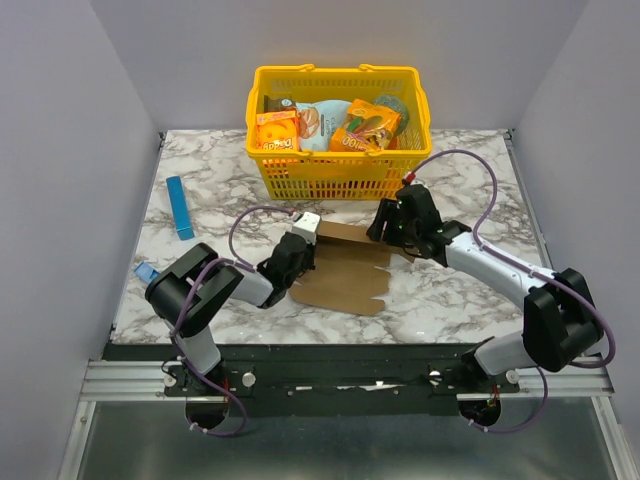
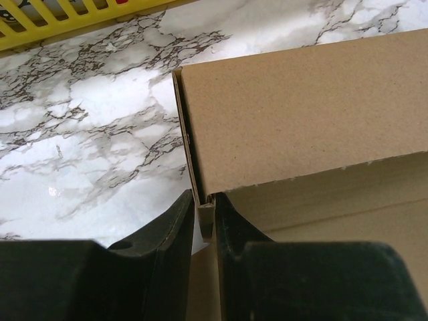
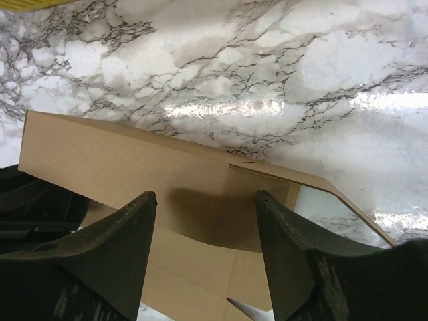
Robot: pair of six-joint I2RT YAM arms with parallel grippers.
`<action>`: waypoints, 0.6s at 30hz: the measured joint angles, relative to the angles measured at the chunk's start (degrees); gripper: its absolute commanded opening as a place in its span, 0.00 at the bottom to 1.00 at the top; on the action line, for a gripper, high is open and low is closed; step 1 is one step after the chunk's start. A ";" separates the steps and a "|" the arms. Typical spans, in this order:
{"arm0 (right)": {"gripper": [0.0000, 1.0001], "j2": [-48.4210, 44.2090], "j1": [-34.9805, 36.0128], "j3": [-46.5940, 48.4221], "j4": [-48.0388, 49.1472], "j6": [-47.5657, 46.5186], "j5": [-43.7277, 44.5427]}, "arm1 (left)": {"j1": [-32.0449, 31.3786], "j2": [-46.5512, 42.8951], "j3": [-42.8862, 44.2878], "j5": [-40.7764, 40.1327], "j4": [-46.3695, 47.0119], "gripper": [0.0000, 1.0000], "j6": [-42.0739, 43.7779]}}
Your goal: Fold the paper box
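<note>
Cardboard flap pinched between the black fingers (image 2: 170,227) of the left gripper (image 2: 204,217): jaws almost closed on a thin upright side flap of the paper box (image 2: 301,114), at the sheet's 10 o'clock corner. Purpose, as judged: to stand that flap up and steady the sheet while the other arm works.

Right gripper (image 3: 204,204): fingers (image 3: 127,234) spread wide, clasping nothing, set either side of the long raised panel at the sheet's 1 o'clock corner. Whether they touch the cardboard cannot be told. Purpose, as judged: poised to press or close on the panel and turn it over its crease.

Paper box: plain brown, one long panel lifted along a crease, the rest flat with notched flaps toward 5 o'clock. It lies at the centre of the table (image 1: 200,180), between the two grippers. Folding judged to be at an early stage, with no walls locked.

Table: white and grey marble pattern.

Basket (image 1: 340,175): yellow plastic, at 12 o'clock, just beyond the sheet and not touching it. Holds orange snack packs (image 1: 277,130). Judged no part of the job.

Blue box (image 1: 180,207): slim, at 10 o'clock on the table, well apart from the sheet
</note>
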 measured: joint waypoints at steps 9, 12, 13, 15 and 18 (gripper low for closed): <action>0.64 1.53 -0.59 -1.44 2.29 2.45 -3.32 | -0.55 0.00 0.00 -1.09 -0.17 0.25 0.28; 0.57 1.88 -0.87 -1.88 3.67 3.45 -4.37 | -0.55 0.00 0.00 -1.51 -0.28 0.25 0.44; 0.56 1.88 -0.96 -2.10 4.09 3.67 -4.59 | -0.57 0.00 0.00 -1.60 -0.31 0.25 0.44; 0.53 1.88 -1.03 -2.36 4.83 4.33 -5.18 | -0.70 0.00 0.00 -1.77 -0.37 0.25 0.48; 0.49 1.88 -1.18 -2.38 5.53 5.20 -6.01 | -0.98 0.00 0.00 -1.99 -0.44 0.25 0.68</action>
